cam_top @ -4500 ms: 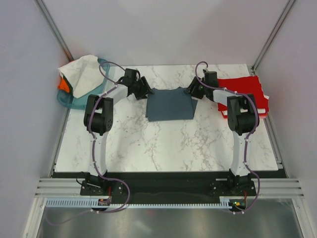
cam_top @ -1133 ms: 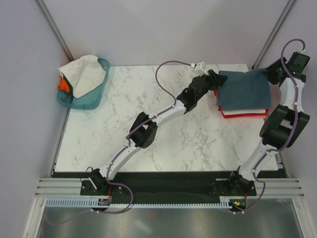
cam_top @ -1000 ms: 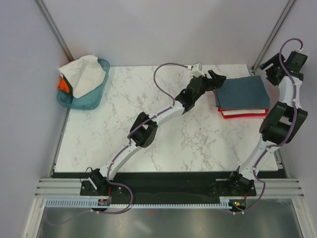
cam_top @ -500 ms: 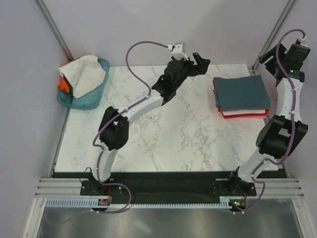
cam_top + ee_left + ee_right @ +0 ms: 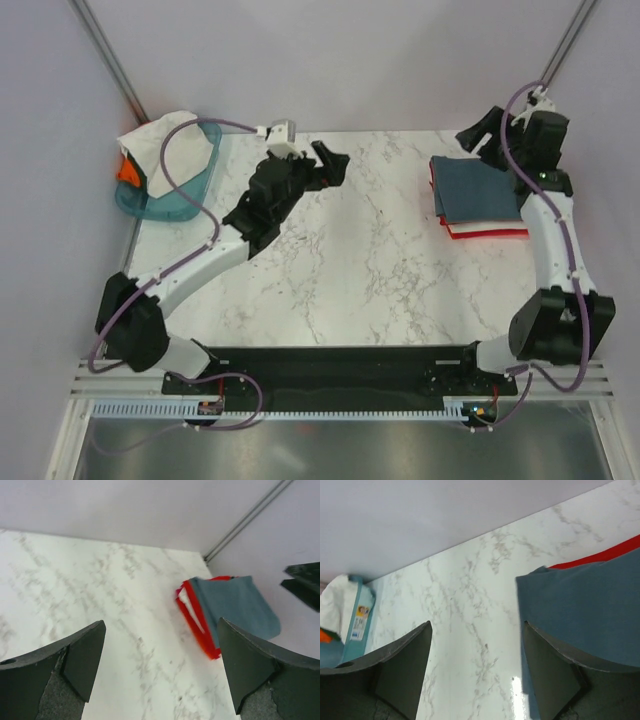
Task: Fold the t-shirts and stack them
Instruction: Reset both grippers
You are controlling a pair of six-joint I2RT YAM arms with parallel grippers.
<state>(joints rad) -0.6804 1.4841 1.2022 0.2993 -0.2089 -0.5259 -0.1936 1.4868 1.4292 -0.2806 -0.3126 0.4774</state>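
A folded slate blue-grey t-shirt (image 5: 478, 186) lies on top of a folded red t-shirt (image 5: 488, 228) and a white layer at the table's right side; the stack also shows in the left wrist view (image 5: 235, 611) and the right wrist view (image 5: 590, 615). A white t-shirt (image 5: 165, 145) and an orange one (image 5: 127, 172) lie in the teal basket (image 5: 165, 205) at the far left. My left gripper (image 5: 333, 163) is open and empty above the table's back middle. My right gripper (image 5: 480, 130) is open and empty above the stack's back left corner.
The marble table (image 5: 340, 270) stretches between basket and stack. Grey walls and metal frame posts (image 5: 110, 65) close in the back corners. The basket also shows at the left edge of the right wrist view (image 5: 357, 617).
The blue-grey shirt went from the table's back middle onto the red stack and was let go. My left gripper has pulled back leftward; my right gripper has come in over the stack's back corner.
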